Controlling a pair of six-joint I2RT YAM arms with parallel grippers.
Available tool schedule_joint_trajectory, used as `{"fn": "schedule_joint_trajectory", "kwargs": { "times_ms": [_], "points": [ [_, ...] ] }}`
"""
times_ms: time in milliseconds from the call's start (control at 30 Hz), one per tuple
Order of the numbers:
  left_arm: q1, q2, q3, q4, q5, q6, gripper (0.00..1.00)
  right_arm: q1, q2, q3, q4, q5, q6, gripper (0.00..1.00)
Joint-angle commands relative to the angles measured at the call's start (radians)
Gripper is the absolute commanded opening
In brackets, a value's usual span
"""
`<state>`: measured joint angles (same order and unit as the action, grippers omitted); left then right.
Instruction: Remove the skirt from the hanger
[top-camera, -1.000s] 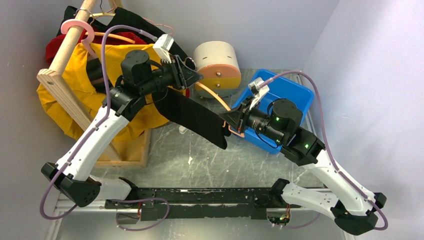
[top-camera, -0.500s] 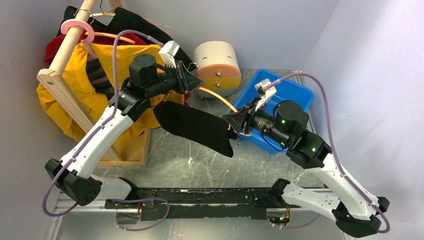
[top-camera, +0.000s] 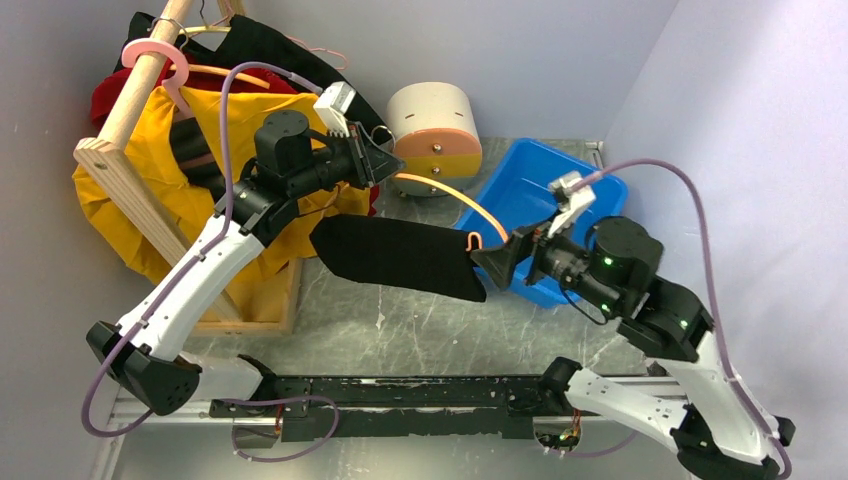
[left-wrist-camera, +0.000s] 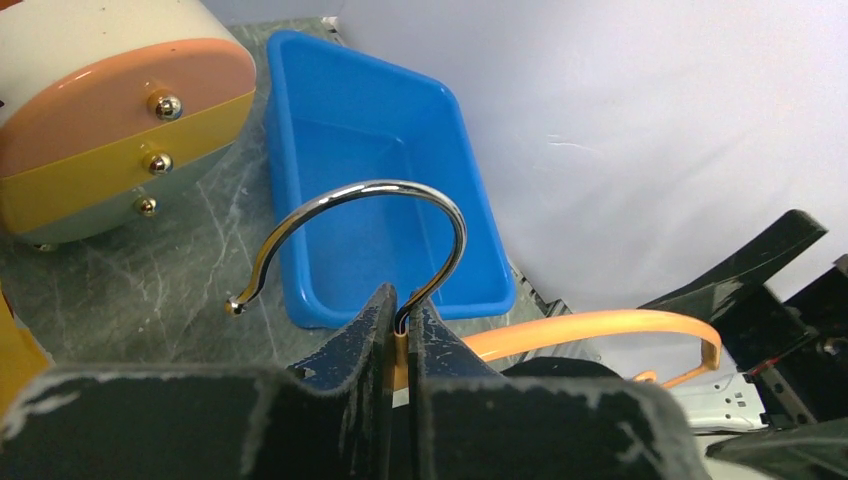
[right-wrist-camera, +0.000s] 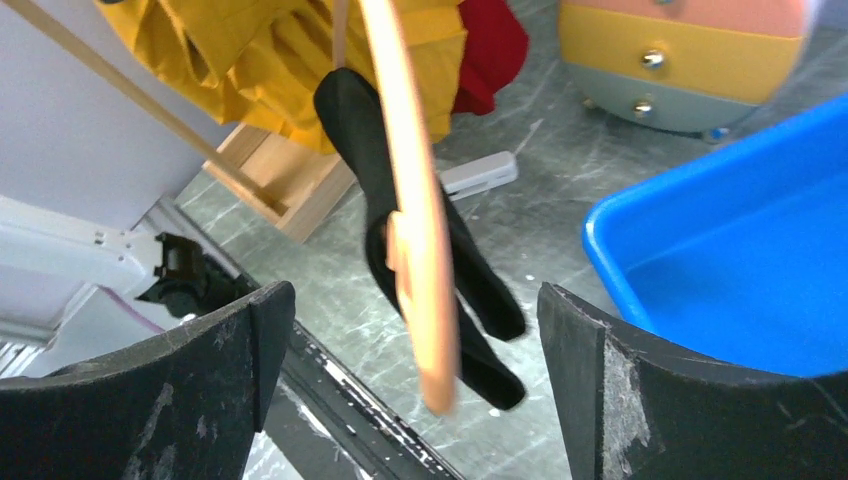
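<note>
So the left hand (left-wrist-camera: 400, 322) is clamped tight on the neck of the hanger (top-camera: 450, 192), right under the chrome hook (left-wrist-camera: 370, 190), holding the whole thing up in the air over the counter (top-camera: 400, 325). The skirt (top-camera: 395, 255) is black and hangs below the orange bar, off the counter, somewhere between the two arms.

The bit that matters: from above, the skirt's long axis runs pretty much left to right, following the hanger. Its far end droops near the left arm, and its other end sits just beside the right hand (top-camera: 494, 262). That end looks pinned at the hanger's tip, where there's a small orange clip, but I can't tell for sure how it's attached.

The right hand is spread wide and holding nothing. In its wrist view the hanger bar and the dark fold of skirt run straight down the middle of the gap between its fingers (right-wrist-camera: 200, 370), touching neither one as far as I can see. So the right hand is clearly the nearer one to the fabric, and it's lined up end-on with the skirt instead of facing it broadside.

My guess is it only needs to close on the cloth, not the bar, then pull toward its own side along that long axis while the left hand anchors the hanger. The blue bin (top-camera: 520, 185) sits just behind the right hand.
</note>
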<state>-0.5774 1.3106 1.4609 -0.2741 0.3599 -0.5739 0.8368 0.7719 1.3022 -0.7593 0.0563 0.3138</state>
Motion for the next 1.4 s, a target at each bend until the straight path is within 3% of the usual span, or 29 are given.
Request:
{"fn": "schedule_joint_trajectory", "kwargs": {
  "times_ms": [0, 133, 467, 667, 767, 1033, 1367],
  "points": [
    [-0.007, -0.031, 0.025, 0.067, 0.028, 0.004, 0.07, 0.001, -0.073, 0.06, -0.134, 0.197, -0.002, 0.96],
    [-0.007, -0.049, 0.01, 0.065, 0.016, 0.052, 0.07, 0.001, -0.126, 0.069, -0.164, 0.286, -0.03, 0.97],
    [-0.006, -0.145, -0.06, 0.138, 0.032, 0.095, 0.07, 0.002, -0.214, -0.089, -0.088, 0.298, -0.034, 0.97],
    [-0.006, -0.191, -0.09, 0.175, 0.061, 0.095, 0.07, 0.015, -0.328, -0.235, 0.143, 0.244, 0.03, 0.96],
    [-0.007, -0.21, -0.101, 0.188, 0.075, 0.093, 0.07, 0.027, -0.282, -0.26, 0.132, 0.259, 0.027, 0.96],
    [-0.006, -0.25, -0.124, 0.216, 0.089, 0.075, 0.07, 0.028, -0.24, -0.385, 0.318, -0.048, -0.062, 1.0],
    [-0.007, -0.282, -0.144, 0.235, 0.084, 0.046, 0.07, 0.027, -0.276, -0.454, 0.348, -0.112, -0.036, 0.98]
  ]
}}
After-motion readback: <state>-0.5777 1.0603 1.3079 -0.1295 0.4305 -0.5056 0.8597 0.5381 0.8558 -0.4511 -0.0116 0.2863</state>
